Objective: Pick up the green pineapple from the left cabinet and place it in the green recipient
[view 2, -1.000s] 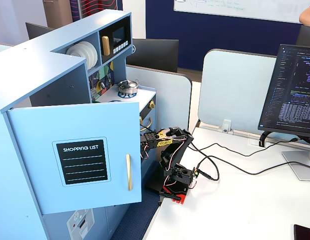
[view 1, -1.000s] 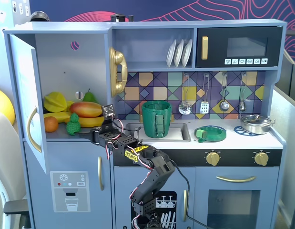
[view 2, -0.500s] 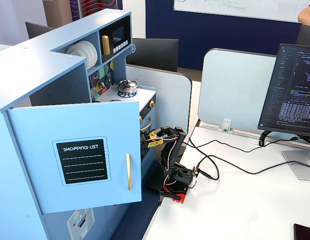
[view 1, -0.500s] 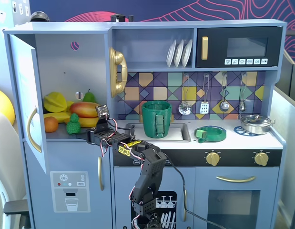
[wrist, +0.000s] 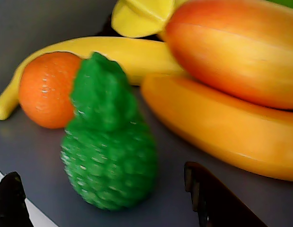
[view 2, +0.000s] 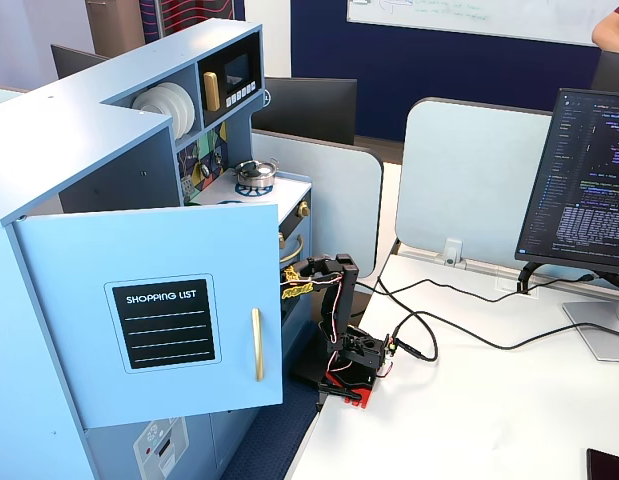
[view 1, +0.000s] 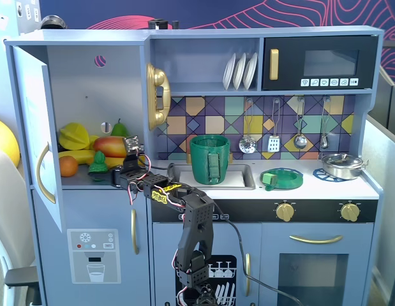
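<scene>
The gripper (wrist: 106,201) is reaching into the left cabinet (view 1: 82,95), jaws spread wide around the green pineapple (wrist: 106,146), gripping nothing. We are judging pickup pending; the green recipient (view 1: 210,159) is waiting in the sink.

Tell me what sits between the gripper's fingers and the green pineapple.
Nothing: in the wrist view only bare grey shelf separates the open gripper from the green pineapple, which stands just ahead, roughly centred between the fingers.
</scene>
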`<action>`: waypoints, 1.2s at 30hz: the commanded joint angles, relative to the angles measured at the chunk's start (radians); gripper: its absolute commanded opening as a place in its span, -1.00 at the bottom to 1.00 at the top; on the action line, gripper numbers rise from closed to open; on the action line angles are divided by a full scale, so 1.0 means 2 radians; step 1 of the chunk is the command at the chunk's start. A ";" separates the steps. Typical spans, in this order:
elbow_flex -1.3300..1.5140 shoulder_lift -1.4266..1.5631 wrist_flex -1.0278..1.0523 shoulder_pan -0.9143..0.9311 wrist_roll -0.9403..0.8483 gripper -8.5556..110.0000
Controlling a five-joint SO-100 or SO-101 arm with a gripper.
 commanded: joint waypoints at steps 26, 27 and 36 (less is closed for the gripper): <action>-0.197 -0.136 0.000 -0.031 -0.093 -0.86; -0.205 -0.141 0.005 -0.030 -0.097 -0.86; -0.200 -0.120 -0.002 -0.033 -0.137 -0.86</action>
